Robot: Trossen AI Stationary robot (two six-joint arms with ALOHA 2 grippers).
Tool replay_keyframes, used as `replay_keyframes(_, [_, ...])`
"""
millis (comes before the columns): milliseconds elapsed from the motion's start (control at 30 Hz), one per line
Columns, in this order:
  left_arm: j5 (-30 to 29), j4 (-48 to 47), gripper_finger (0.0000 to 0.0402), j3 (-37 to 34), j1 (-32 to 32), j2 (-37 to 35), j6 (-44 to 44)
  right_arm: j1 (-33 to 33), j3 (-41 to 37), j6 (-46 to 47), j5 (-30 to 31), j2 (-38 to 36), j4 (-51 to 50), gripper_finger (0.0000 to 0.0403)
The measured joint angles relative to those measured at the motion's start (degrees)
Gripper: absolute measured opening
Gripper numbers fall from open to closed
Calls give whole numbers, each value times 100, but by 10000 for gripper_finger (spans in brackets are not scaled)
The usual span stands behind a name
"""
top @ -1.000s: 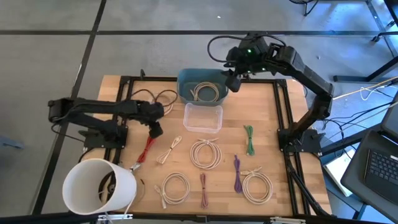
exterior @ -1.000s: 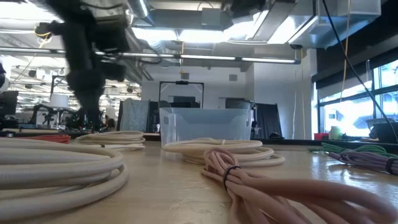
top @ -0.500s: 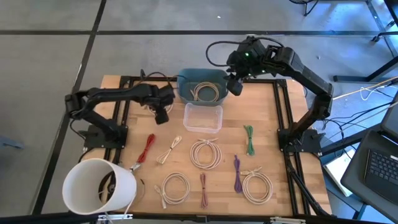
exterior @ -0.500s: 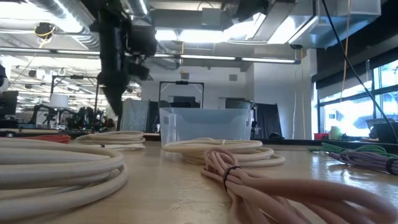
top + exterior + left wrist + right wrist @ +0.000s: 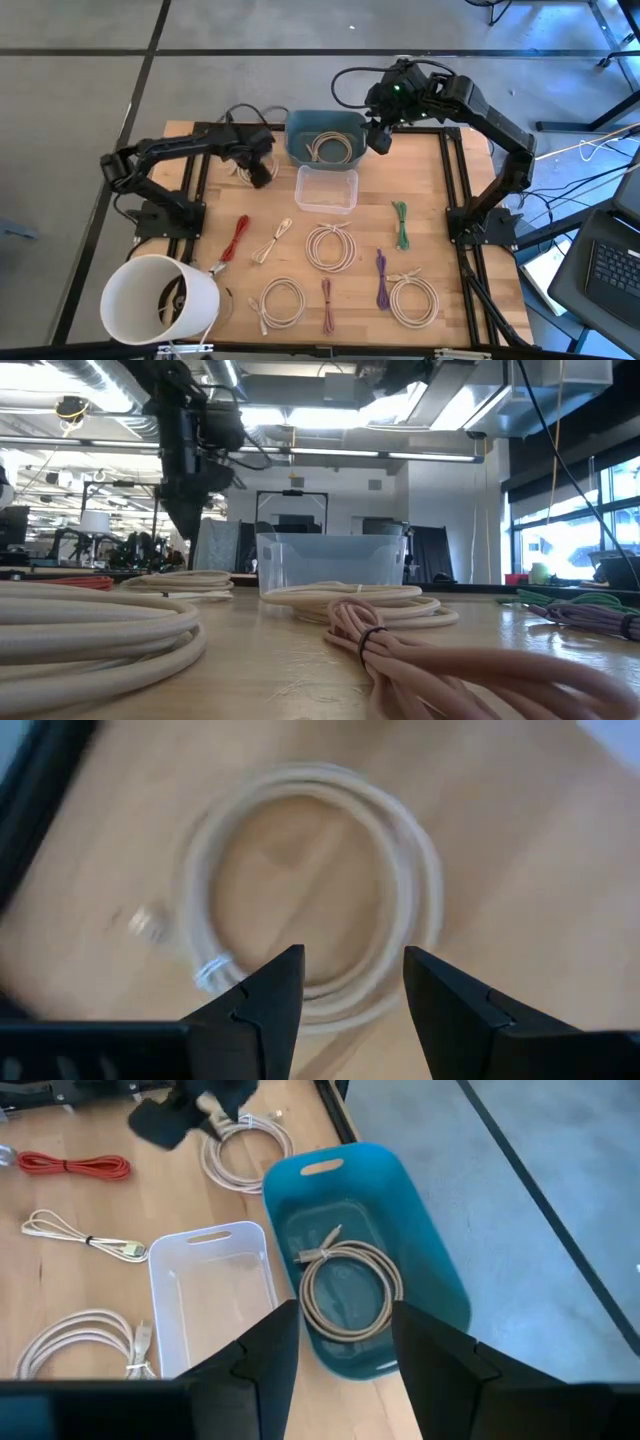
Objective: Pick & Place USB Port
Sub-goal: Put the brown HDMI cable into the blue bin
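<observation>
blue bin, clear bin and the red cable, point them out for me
blue bin (image 5: 440,1295): right wrist view, on its outer side wall.
clear bin (image 5: 160,1295): right wrist view, on its long rim.
red cable (image 5: 237,238): high view, on the middle of the bundle.

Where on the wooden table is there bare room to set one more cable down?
The clear plastic bin is empty. Bare wood lies between it and the right frame rail, above the green cable. The strip between the red cable and the white bucket is narrow. The front is crowded with coiled white cables and purple ones. The blue bin already holds a coil.
</observation>
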Motion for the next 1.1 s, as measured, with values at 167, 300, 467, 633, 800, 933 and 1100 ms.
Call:
replay_keyframes(167, [378,464,166,-432,685,-330,-1737,-2,0,-96,14,0,162,163])
replay_keyframes(300, [490,725,166,-874,957,-228,-2068,-2,0,-196,14,0,283,163])
replay_keyframes(467, [630,948,166,-1123,1187,-59,-1869,-2,0,-212,13,2,316,163])
replay_keyframes(633, [437,909,166,-978,1367,-91,-1467,-2,0,-212,12,2,316,163])
replay_keyframes(800, [292,1184,166,-926,1473,-92,-997,-2,0,-212,13,2,316,163])
replay_keyframes(933, [235,1155,166,-924,1579,-49,-823,-2,0,-212,12,2,316,163])
replay_keyframes(1100, [293,1113,166,-924,1750,194,-813,-2,0,-210,12,2,314,163])
